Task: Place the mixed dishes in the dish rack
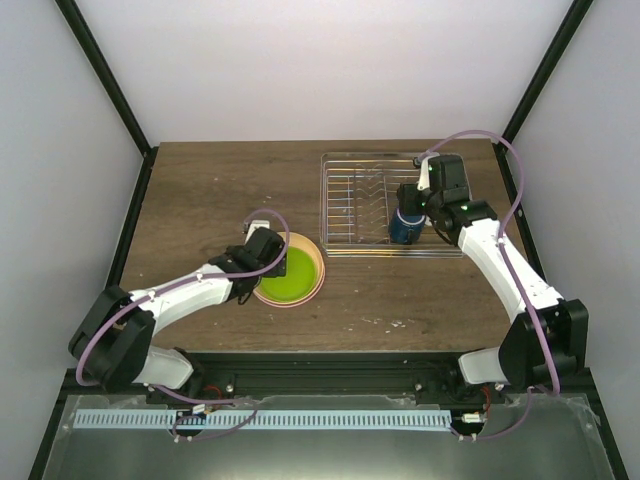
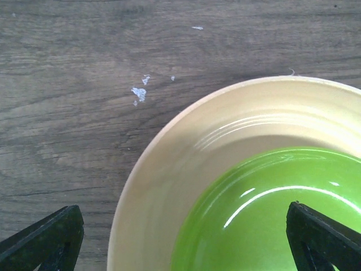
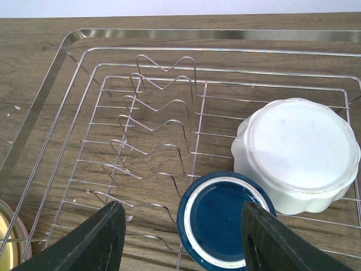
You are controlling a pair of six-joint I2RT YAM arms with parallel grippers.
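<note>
The silver wire dish rack (image 1: 352,200) stands at the back right. In the right wrist view the rack (image 3: 141,113) holds a dark blue mug (image 3: 223,220), upside down, beside an upturned white scalloped bowl (image 3: 299,149). My right gripper (image 3: 183,243) is open just above the mug, apart from it; from the top the gripper (image 1: 410,212) hangs over the mug (image 1: 403,233). A lime green plate (image 1: 288,272) lies on an orange-yellow plate (image 1: 313,262). My left gripper (image 1: 262,250) is open over their left rim, with one finger over the green plate (image 2: 271,214) and one over the table beside the orange-yellow plate (image 2: 163,180).
A pink rim shows under the orange-yellow plate at the lower left of the right wrist view (image 3: 7,240). The rack's upright tines (image 3: 158,124) fill its left half. Small white flecks (image 2: 139,93) lie on the wooden table (image 1: 200,200). Black frame posts stand at the back corners.
</note>
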